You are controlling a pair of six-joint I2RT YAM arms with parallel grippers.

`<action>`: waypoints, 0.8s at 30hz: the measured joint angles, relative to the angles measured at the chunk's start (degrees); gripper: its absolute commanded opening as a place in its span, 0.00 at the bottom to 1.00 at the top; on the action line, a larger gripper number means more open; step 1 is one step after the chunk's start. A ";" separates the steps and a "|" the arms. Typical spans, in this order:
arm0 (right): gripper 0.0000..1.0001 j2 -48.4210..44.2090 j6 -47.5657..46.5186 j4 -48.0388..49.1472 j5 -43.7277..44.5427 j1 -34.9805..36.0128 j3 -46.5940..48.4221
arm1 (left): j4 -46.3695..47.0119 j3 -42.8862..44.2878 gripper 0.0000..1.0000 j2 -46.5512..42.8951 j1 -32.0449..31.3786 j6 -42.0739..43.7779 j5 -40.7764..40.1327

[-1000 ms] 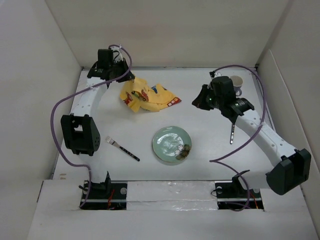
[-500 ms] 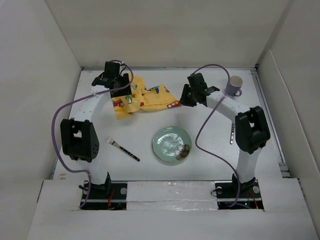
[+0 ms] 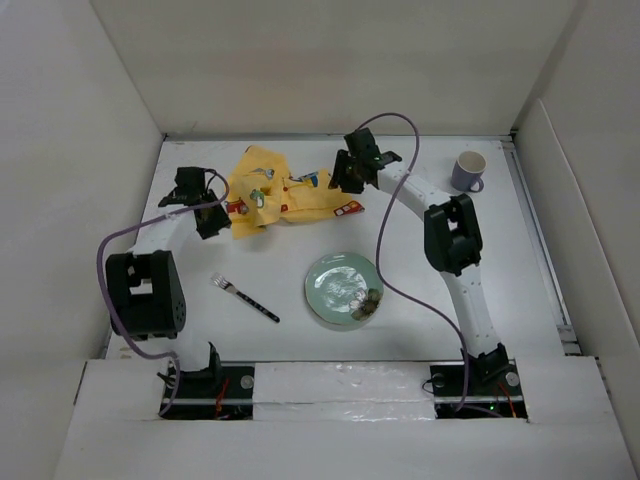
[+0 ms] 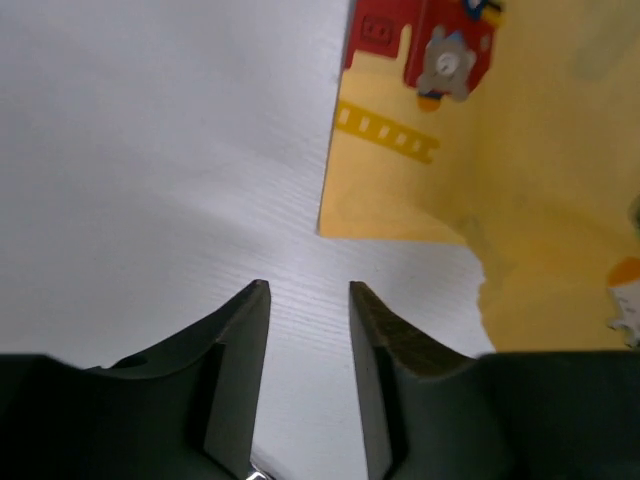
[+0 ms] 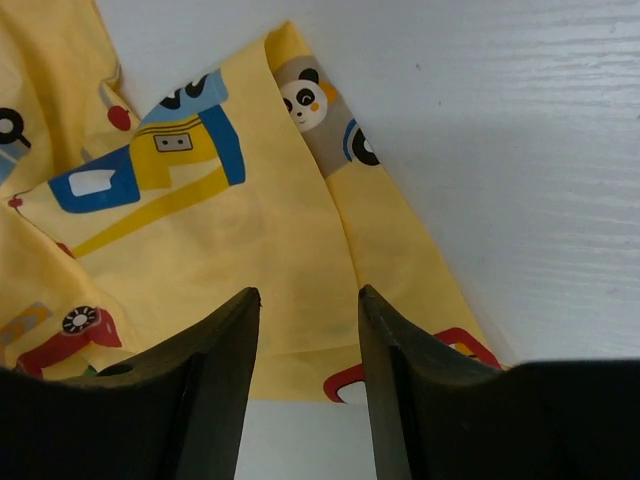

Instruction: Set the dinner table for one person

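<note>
The white dinner table (image 3: 540,300) holds a crumpled yellow placemat (image 3: 285,195) printed with cars, at the back centre. My left gripper (image 3: 212,222) hovers over bare table just left of the cloth's near-left corner (image 4: 400,190); it (image 4: 308,288) is open and holds nothing. My right gripper (image 3: 346,180) is over the placemat's right edge (image 5: 250,230); its jaws (image 5: 307,292) stand open above the cloth, gripping nothing. A green plate (image 3: 340,285) with food scraps lies in the middle. A black-handled fork (image 3: 245,297) lies to its left, and a lilac mug (image 3: 468,171) stands at the back right.
White panel walls (image 3: 120,90) border the table on the left, back and right. The right arm's links (image 3: 455,235) stretch across the table right of the plate. Purple cables (image 3: 385,240) loop off both arms.
Both grippers were shut and are now open. The left one came down and moved left and nearer. The right arm swung left from the mug to the cloth's right edge.
</note>
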 measured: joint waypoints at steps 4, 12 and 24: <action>0.49 3.08 -0.04 -3.41 -0.22 0.79 3.41 | -0.07 -0.81 0.41 5.40 -0.20 -0.44 1.33; 0.47 4.42 0.72 -6.40 0.24 2.10 3.26 | 1.05 -0.79 0.41 9.09 -0.87 -0.17 1.51; 0.55 2.23 2.36 -5.25 8.70 3.30 -0.33 | 3.02 -0.13 0.38 11.56 -2.47 0.02 -0.13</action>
